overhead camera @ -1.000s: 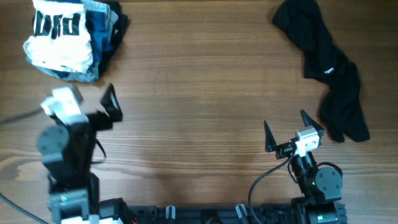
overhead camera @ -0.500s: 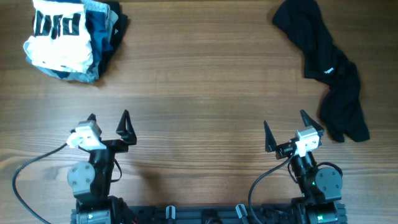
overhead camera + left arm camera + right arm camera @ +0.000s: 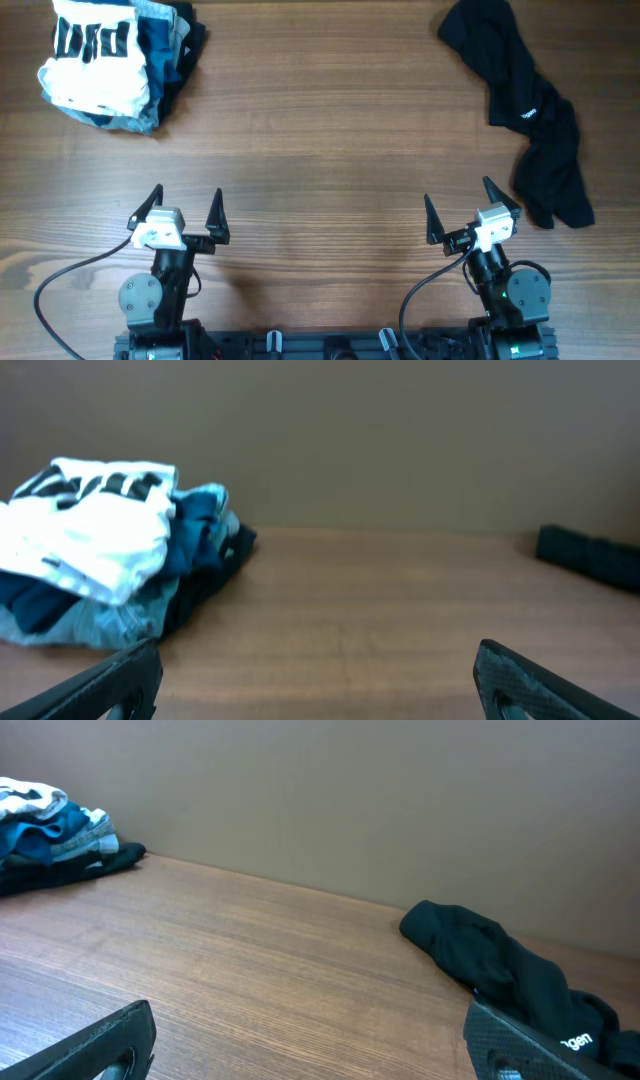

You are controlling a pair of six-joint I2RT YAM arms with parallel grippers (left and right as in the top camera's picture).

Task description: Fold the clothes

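Your white shirt (image 3: 95, 62) lies bunched in the far left corner of the tabletop (image 3: 320, 140), black block lettering facing up. It sits on top of a heap of blue and grey garments (image 3: 165, 45) that show along its right side and its near edge. In your left wrist view the white shirt (image 3: 90, 530) is far off to the left, draped over the blue and grey garments (image 3: 195, 525), with bare wood between it and the camera.

Your left arm (image 3: 165, 270) is at the near edge, left of centre. The left jaws stand wide apart and hold nothing - both fingertips (image 3: 215, 205) point toward the far side and are well apart from the shirt. Your right arm (image 3: 495, 265) is at the near edge on the right. The right jaws are also spread wide and empty.

A black garment (image 3: 530, 110) lies crumpled from the far right corner down the right side, and its near end is just beyond the right arm. In your right wrist view the black garment (image 3: 500, 970) lies ahead to the right - the white shirt (image 3: 25, 792) is only a small pale patch at the far left edge.
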